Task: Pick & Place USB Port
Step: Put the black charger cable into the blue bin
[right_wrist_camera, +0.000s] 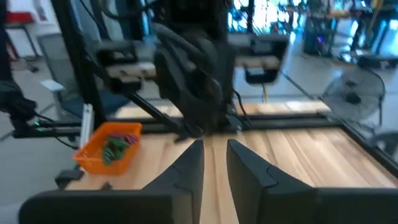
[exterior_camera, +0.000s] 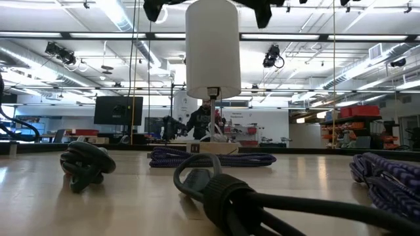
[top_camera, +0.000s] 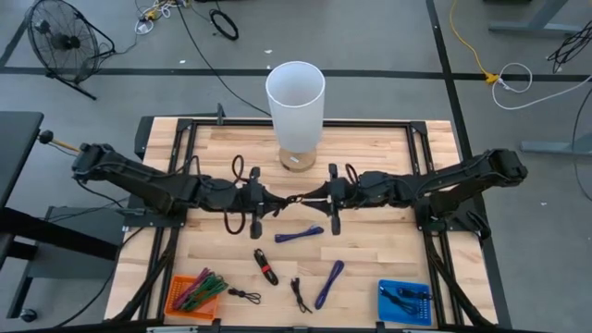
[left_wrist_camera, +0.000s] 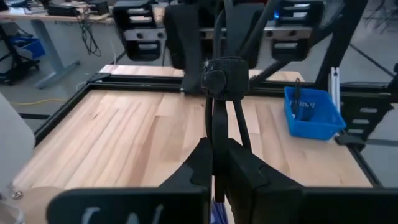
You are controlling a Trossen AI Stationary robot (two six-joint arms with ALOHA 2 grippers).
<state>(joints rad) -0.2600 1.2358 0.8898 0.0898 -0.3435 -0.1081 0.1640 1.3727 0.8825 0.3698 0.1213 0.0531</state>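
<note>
A black USB cable (left_wrist_camera: 214,124) with a strapped bundle (left_wrist_camera: 224,74) at its far end hangs in the air at the table's middle, between my two grippers. My left gripper (top_camera: 276,201) (left_wrist_camera: 215,158) is shut on it. My right gripper (top_camera: 314,196) (right_wrist_camera: 215,152) faces it from the right. Its fingers stand a little apart with bare wood showing between them. They are close to the bundle; I cannot tell whether they touch it. A lamp with a tall white shade (top_camera: 295,92) stands upright on a round base at the table's far side. My left gripper pinches the black cable's two strands (left_wrist_camera: 215,146) between its two fingers, coming level from the table's left. The cable runs on past the fingertips toward the right gripper and ends in the strapped bundle. It is lifted clear of the table.
Purple cables (top_camera: 299,234) (top_camera: 329,282) and black bundled cables (top_camera: 265,265) (top_camera: 244,294) (top_camera: 300,294) lie on the near half of the table. An orange bin (top_camera: 194,294) sits at the near left corner and a blue bin (top_camera: 405,302) at the near right.
</note>
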